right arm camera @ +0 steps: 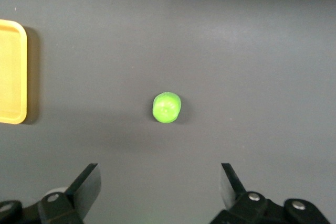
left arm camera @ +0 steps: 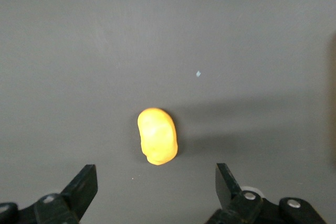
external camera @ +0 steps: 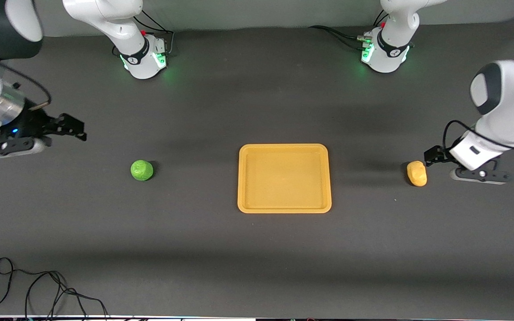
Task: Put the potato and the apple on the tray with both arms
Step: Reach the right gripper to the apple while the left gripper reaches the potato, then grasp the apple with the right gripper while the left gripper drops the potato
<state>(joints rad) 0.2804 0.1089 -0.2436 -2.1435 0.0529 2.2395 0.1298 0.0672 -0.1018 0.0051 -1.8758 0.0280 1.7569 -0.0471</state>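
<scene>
The green apple (external camera: 142,170) lies on the dark table toward the right arm's end. The yellow-orange potato (external camera: 416,173) lies toward the left arm's end. The yellow-orange tray (external camera: 283,178) sits between them with nothing on it. My left gripper (external camera: 434,156) hangs open and empty over the table just beside the potato. In the left wrist view the potato (left arm camera: 157,136) lies just ahead of the open gripper (left arm camera: 156,182). My right gripper (external camera: 72,128) is open and empty over the table, apart from the apple. The right wrist view shows the apple (right arm camera: 167,107), the tray's edge (right arm camera: 11,72) and the open gripper (right arm camera: 160,182).
The two arm bases (external camera: 143,58) (external camera: 384,53) stand along the table's edge farthest from the front camera. Loose black cables (external camera: 38,290) lie near the edge closest to the front camera, at the right arm's end. A tiny pale speck (left arm camera: 198,74) lies near the potato.
</scene>
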